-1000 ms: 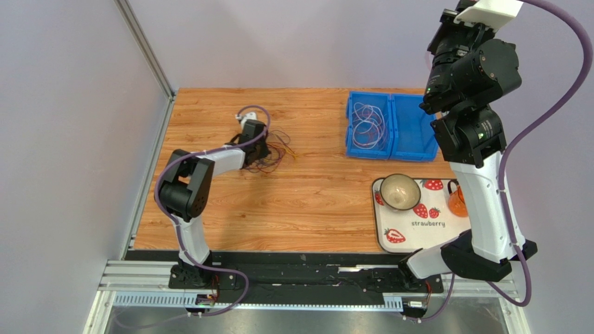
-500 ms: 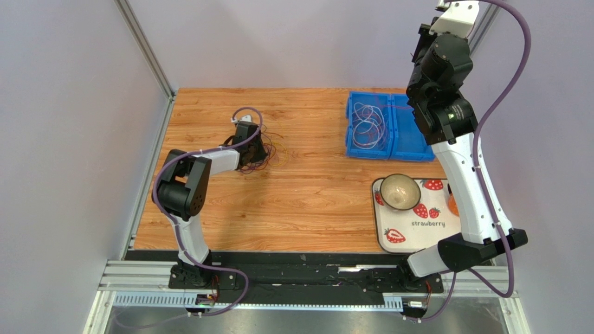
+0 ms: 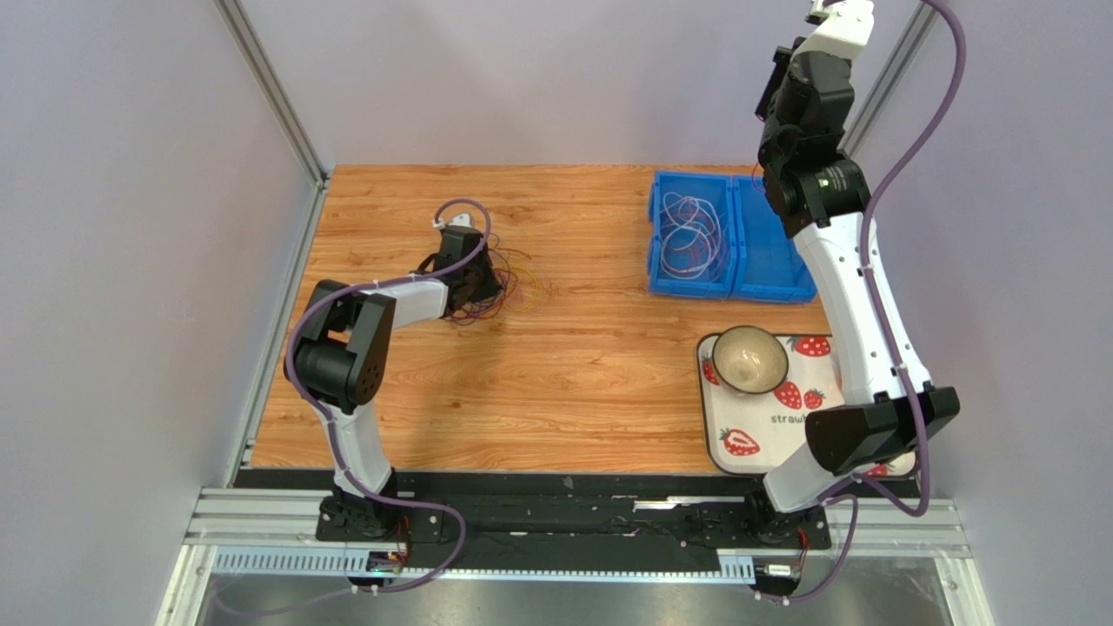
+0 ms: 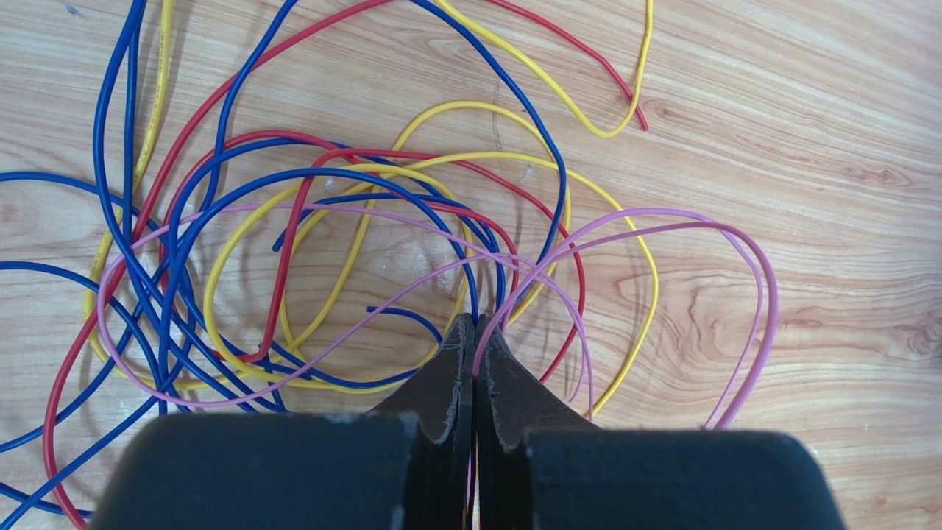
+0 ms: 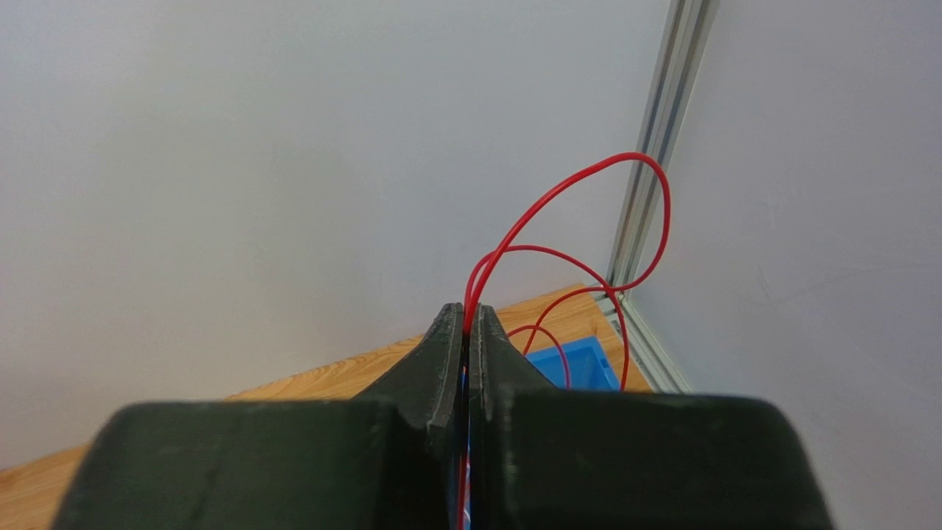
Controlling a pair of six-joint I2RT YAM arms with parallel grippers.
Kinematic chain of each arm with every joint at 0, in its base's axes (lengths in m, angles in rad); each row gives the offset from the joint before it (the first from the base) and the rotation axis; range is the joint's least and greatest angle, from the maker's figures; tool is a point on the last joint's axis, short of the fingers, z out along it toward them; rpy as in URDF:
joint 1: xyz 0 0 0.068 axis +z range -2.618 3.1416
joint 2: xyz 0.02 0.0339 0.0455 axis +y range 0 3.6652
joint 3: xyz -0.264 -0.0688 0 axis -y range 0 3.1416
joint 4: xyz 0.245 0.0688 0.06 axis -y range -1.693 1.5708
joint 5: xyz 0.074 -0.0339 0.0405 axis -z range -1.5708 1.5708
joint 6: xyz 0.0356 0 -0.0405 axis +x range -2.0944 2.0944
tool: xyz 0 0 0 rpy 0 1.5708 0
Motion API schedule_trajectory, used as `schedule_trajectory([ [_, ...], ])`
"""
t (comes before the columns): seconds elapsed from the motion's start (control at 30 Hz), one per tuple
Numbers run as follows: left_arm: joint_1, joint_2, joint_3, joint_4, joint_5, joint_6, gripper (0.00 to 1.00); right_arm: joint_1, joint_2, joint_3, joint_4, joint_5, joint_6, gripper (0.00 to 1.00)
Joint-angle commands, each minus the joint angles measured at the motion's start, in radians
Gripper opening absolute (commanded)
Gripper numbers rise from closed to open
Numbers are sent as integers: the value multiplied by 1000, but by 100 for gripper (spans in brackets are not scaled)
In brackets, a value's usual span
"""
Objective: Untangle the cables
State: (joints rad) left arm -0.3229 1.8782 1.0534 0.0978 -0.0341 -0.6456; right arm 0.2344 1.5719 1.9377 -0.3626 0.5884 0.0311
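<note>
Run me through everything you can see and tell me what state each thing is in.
Left gripper: shut on pink cable in the tangle.
Right gripper: raised, shut on red cable.
White cables: coiled in blue bin.
Bowl: upright on tray.

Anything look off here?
Nothing spilled or damaged. Only oddity: right claw is shut on a red cable high in the air by the back wall, far from the tangle where the left claw pinches a pink cable.

Table middle and near-left open, cables crowding far left, 2-compartment blue bin far right, tray with bowl near right.
</note>
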Motion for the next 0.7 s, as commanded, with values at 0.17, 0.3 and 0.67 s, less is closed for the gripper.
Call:
schedule_trajectory([
  [0.17,1,-41,-4,39,17,-5,0,-72,62,-49,42,-22,27,0],
  [0.3,1,-37,-1,40,19,-3,0,-92,83,-63,48,-24,26,0],
  [0.67,1,-33,0,45,23,-3,0,-110,108,-91,45,-53,59,0],
])
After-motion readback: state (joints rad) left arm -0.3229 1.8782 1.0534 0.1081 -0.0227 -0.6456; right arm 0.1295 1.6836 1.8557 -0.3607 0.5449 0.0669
